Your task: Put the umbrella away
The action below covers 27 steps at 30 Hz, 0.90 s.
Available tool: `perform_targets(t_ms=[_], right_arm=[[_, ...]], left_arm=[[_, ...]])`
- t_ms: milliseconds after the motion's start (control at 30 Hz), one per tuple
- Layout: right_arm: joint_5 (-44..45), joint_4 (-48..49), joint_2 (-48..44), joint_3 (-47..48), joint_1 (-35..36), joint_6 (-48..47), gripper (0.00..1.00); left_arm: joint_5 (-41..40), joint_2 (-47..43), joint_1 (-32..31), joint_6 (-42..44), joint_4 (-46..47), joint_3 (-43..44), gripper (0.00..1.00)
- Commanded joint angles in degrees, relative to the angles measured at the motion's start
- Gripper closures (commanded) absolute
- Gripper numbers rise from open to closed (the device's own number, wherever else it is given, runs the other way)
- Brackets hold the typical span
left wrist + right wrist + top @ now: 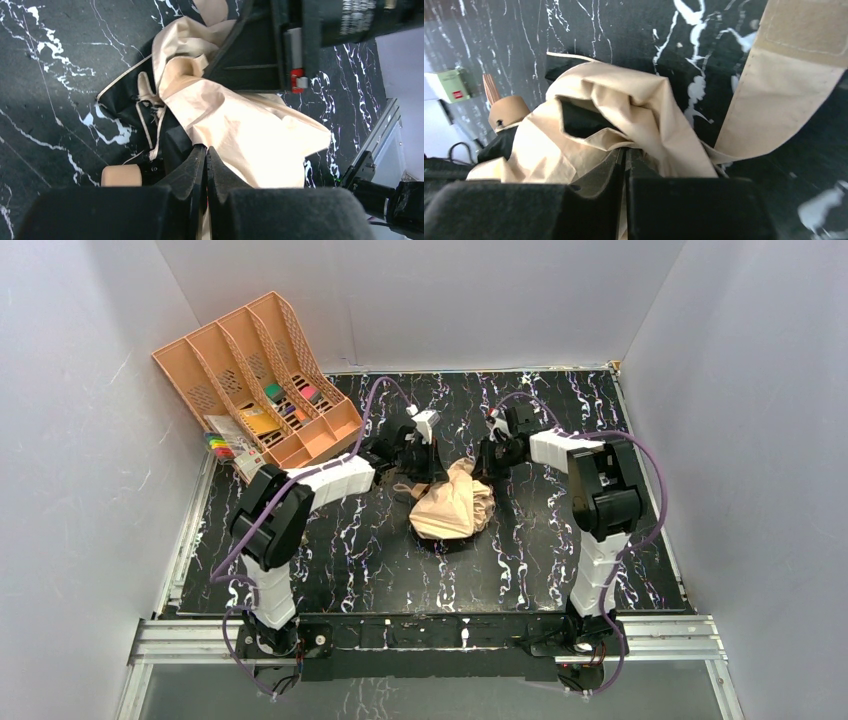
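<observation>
While the umbrella (452, 505) lies as a loose, crumpled heap of pale fabric in the middle of the black marbled table (330, 570), well apart from the peach file tray (215, 360) at the far left corner, the step in hand looks like gathering and tidying the canopy rather than stowing it. Both arms reach in from either side. The left gripper (206, 150) sits at the edge of the cloth on the handle side, its fingers pressed together; whether a fold is caught between them I cannot tell. The right gripper (624, 152) is on the opposite side, its fingers close together with a thin fold of fabric in the narrow slit between them. The short tan handle (121, 176) lies on the table just beside the left fingers, and the closure strap (774, 100) trails free over the table. Judging from this, the next move calls for drawing the slack fabric in around the shaft and bringing the strap round it, before any carrying can begin.
</observation>
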Motion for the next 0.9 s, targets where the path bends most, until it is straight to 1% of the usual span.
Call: perform_targets(t_ms=[0, 133, 267, 367, 433, 533, 667, 700, 867], right_arm=[[9.87, -3.27, -6.03, -0.39, -0.74, -4.45, 0.85], [11.87, -4.22, -10.54, -1.54, -0.78, -6.02, 0.76], [16.55, -5.52, -15.04, -2.03, -0.78, -7.14, 0.70], [16.90, -5.21, -18.15, -1.82, -0.78, -7.31, 0.64], [15.69, -4.53, -20.06, -1.72, -0.78, -7.10, 0.60], [12.24, -0.83, -22.91, -2.74, -0.78, -5.38, 0.54], [4.40, -1.43, -22.10, -1.67, -0.72, -2.96, 0.40], [2.49, -1.66, -21.51, -1.59, -0.74, -2.28, 0.38], [0.54, 0.00, -20.93, -4.19, -0.15, -0.03, 0.37]], left_arm=[[3.59, 3.34, 1.58, -0.37, 0.16, 4.04, 1.00], [4.57, 5.23, 2.12, -1.18, 0.63, 5.79, 1.00], [5.51, 5.69, 2.26, -1.60, 0.91, 6.24, 1.00], [5.84, 5.61, 2.30, -1.66, 0.83, 5.97, 1.00], [6.01, 5.44, 2.26, -1.60, 0.91, 5.71, 1.00], [6.13, 5.55, 2.26, -1.71, 1.02, 5.75, 1.00], [6.34, 5.58, 2.26, -1.91, 1.00, 6.00, 1.00], [6.39, 5.60, 2.26, -1.94, 0.89, 6.11, 1.00], [6.58, 5.60, 2.26, -1.78, 0.48, 6.42, 1.00]])
